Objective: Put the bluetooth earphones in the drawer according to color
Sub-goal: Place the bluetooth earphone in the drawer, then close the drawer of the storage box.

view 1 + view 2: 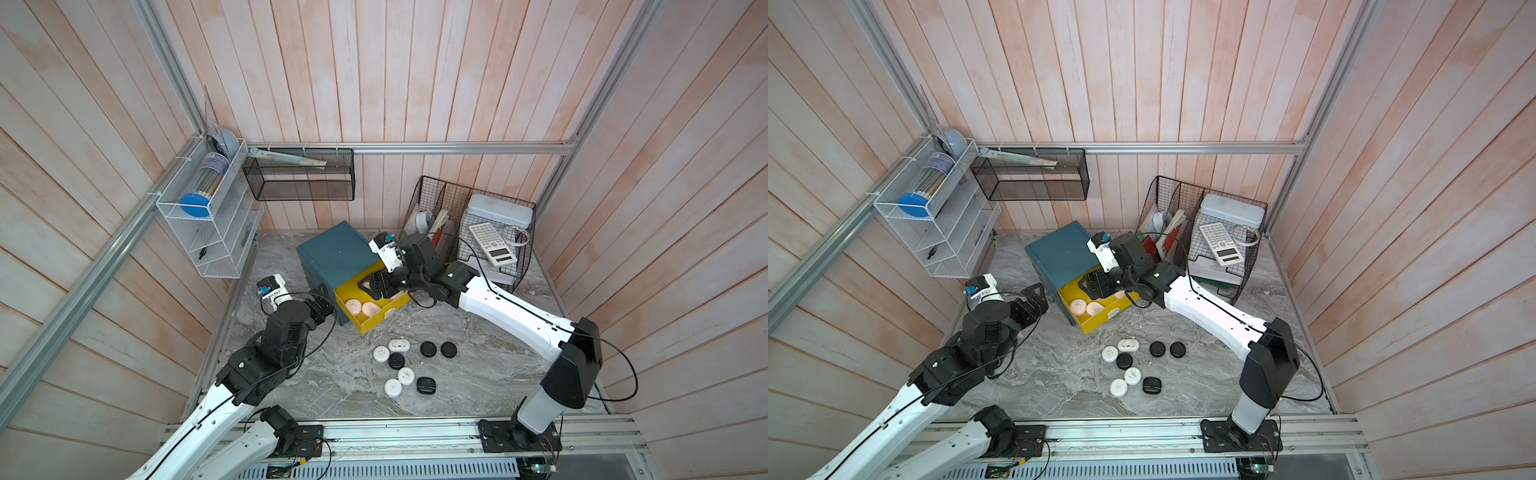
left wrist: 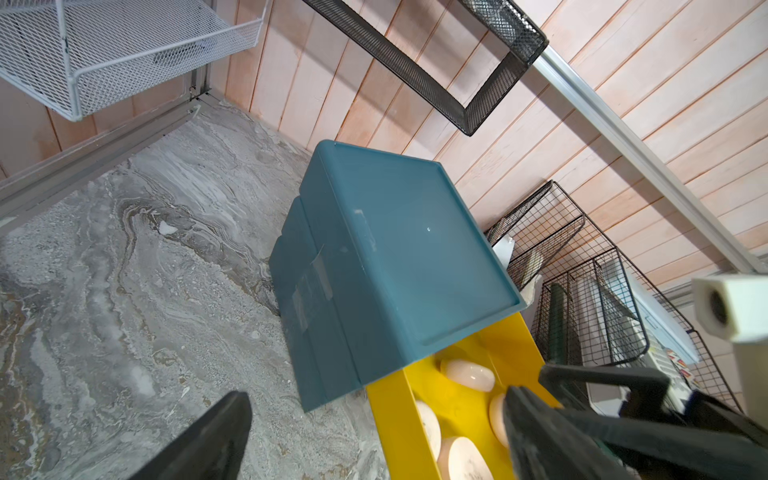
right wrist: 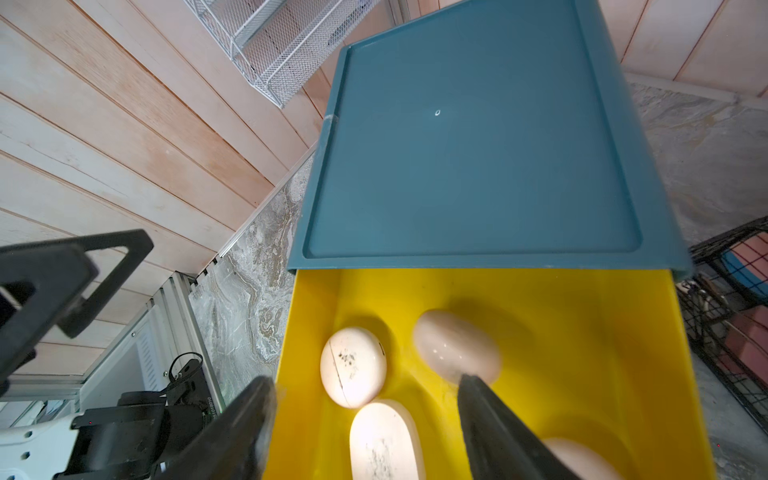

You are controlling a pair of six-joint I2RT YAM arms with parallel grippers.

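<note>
The teal drawer chest (image 1: 334, 249) stands at the back of the table with its yellow drawer (image 1: 376, 322) pulled out. Several pale pink earphone cases (image 3: 353, 365) lie inside it. My right gripper (image 3: 366, 380) hovers over the yellow drawer, open, and holds nothing; one pink case (image 3: 384, 440) lies on the drawer floor below its fingers. My left gripper (image 2: 376, 397) is open beside the chest's left side, high above the table. Several white cases (image 1: 381, 353) and several black cases (image 1: 428, 348) lie loose on the marble in front of the chest.
A black wire organiser (image 1: 469, 232) holding a calculator (image 1: 492, 243) stands right behind my right arm. A white mesh shelf (image 1: 208, 224) hangs on the left wall. A black mesh basket (image 1: 299, 174) hangs on the back wall.
</note>
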